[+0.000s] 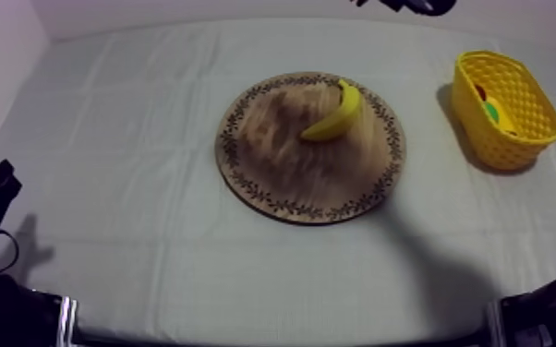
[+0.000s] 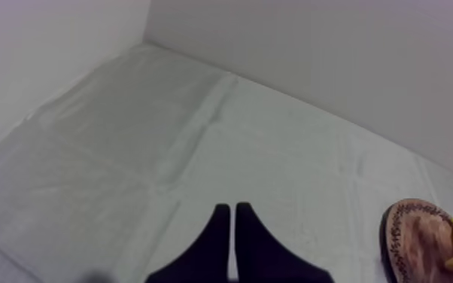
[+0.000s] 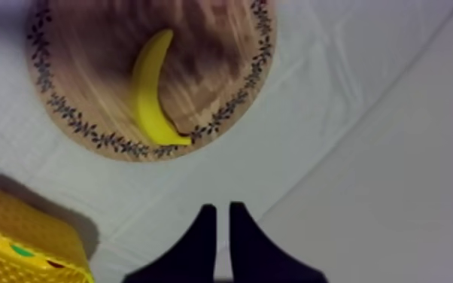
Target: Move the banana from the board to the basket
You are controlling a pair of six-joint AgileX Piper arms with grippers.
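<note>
Right gripper slightly open near banana; yellow basket partly cropped.

Table covered edge to edge by a grey-white cloth. The cloth lies flat, with fold creases crossing it in a loose grid; from the right wrist view one long crease runs on a diagonal. Plain pale back wall touches the far edge of the table; plain pale side wall touches its left edge. The two walls meet in a corner, seen from the left wrist view. Light is soft and even with a faint violet cast. A broad, blurred shadow lies on the cloth towards the near right, and a smaller one at the near left.
</note>
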